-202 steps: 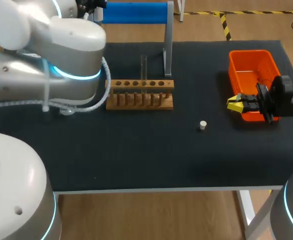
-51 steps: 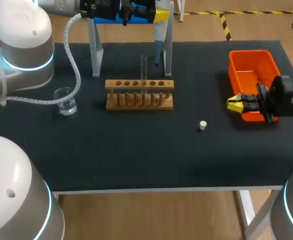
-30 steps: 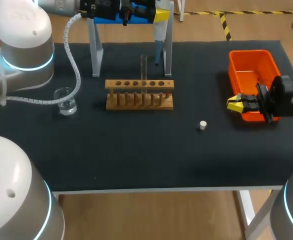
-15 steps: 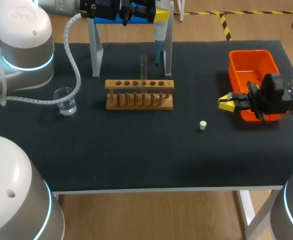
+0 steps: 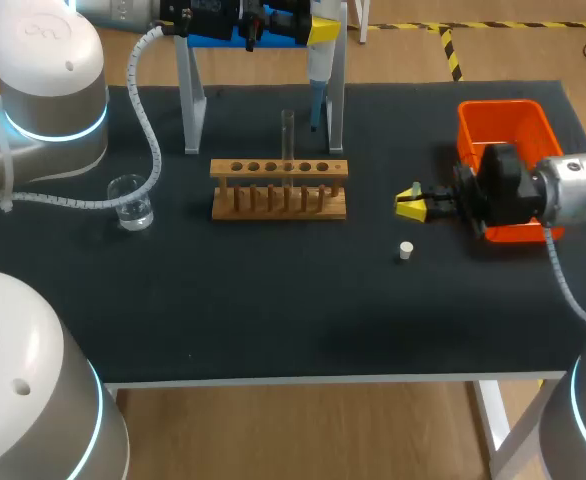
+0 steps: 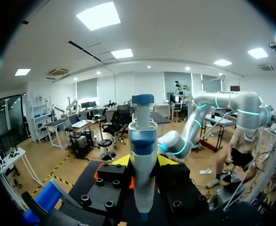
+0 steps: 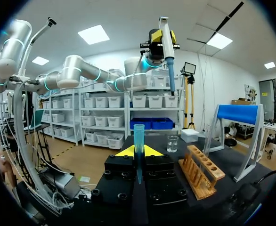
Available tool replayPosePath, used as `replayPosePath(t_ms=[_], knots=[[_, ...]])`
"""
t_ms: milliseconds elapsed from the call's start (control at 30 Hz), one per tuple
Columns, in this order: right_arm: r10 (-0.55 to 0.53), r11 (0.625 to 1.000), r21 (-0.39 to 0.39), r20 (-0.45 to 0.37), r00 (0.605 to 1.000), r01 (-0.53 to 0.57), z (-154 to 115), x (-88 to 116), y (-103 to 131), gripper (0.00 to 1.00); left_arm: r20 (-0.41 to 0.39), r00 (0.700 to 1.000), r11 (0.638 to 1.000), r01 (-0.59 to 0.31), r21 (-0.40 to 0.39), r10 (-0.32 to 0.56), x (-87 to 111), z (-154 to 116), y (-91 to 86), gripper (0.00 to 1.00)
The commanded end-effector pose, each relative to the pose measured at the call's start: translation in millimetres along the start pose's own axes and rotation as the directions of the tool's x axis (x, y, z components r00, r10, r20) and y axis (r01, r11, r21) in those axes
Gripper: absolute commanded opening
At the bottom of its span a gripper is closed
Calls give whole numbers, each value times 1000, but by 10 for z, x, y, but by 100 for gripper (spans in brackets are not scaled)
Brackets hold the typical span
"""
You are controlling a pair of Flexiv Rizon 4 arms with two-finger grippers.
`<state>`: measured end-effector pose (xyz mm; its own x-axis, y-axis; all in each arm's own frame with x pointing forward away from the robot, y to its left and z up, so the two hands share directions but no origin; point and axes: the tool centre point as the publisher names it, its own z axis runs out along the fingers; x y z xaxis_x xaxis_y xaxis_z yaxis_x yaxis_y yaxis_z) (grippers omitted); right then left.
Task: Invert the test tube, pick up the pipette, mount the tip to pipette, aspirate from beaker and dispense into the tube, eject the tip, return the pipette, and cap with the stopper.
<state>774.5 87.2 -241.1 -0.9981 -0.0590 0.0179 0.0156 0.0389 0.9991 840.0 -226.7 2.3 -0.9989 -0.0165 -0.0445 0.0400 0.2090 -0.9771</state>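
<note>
The right gripper (image 5: pixel 410 203) is clamped on the blue tip (image 7: pixel 138 141), held upright. The pipette (image 5: pixel 316 75) hangs vertical, nozzle down, gripped by the left gripper (image 5: pixel 318 28), at 11 o'clock from the right gripper.

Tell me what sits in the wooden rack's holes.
One clear test tube stands upright in a hole of the wooden rack; the other holes look empty. Its lower end is hidden below the rack's top board.

a lab bench: a wooden test tube rack (image 5: pixel 279 188) holding a glass test tube (image 5: pixel 287 135), a beaker (image 5: pixel 130 203), and a pipette (image 5: pixel 319 70) over a black table (image 5: pixel 273 300).
</note>
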Motion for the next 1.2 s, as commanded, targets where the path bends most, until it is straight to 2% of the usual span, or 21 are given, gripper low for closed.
replayPosePath(t_ms=[33,567,900,1200], knots=[[-1,1000,6,13,1000,1,102,39,-2,0,-3,1000,1000,0,-3,0,-9,-6,-9,0],[16,999,27,27,1000,-17,366,4,-25,0,-3,1000,1000,0,-3,0,-9,-6,-9,0],[5,999,34,-2,1000,-5,588,-16,-38,0,-3,1000,1000,0,-3,0,-9,-6,-9,0],[7,999,34,-12,1000,-6,666,-36,-74,0,-3,1000,1000,0,-3,0,-9,-6,-9,0]])
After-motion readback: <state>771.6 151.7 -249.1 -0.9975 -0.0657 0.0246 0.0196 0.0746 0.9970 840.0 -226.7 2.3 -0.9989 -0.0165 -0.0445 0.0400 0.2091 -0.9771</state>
